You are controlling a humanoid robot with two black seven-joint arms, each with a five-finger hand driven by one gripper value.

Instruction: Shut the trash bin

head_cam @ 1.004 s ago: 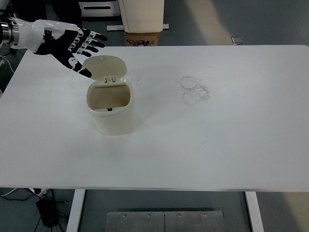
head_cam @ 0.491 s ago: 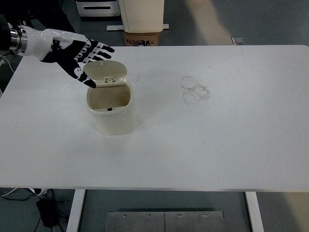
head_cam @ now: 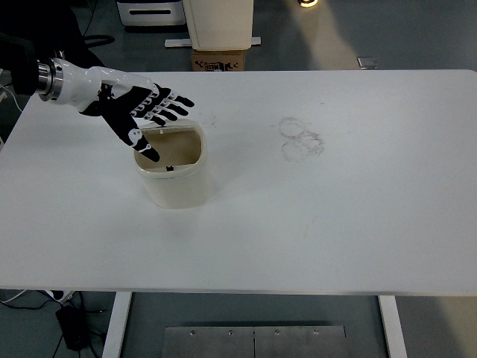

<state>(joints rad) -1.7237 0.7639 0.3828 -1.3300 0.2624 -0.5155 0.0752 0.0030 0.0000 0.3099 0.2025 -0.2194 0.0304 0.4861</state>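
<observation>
While the left hand (head_cam: pixel 138 112) hovers flat over the back rim of the trash bin (head_cam: pixel 173 175), its fingers (head_cam: pixel 173 103) are spread wide and hold nothing, the thumb hanging down over the bin's left rim. The cream bin stands upright on the white table (head_cam: pixel 358 194), left of centre and toward the far side, with some faint ring marks (head_cam: pixel 299 139) well apart to its right. Its mouth is open to view, showing the beige inside; the lid seems to lie under the palm at the hinge side, tipped partway forward, though the hand hides most of it and how far it has come cannot be told. The step in hand looks to be pressing the lid down. To do it well, the palm should push forward and down across the lid so it swings over the mouth, with pressure kept near the lid's front edge rather than at the hinge. The bin is light-looking and unheld, so a sideways shove could slide or tip it; a steady downward press until the latch seats is safer
</observation>
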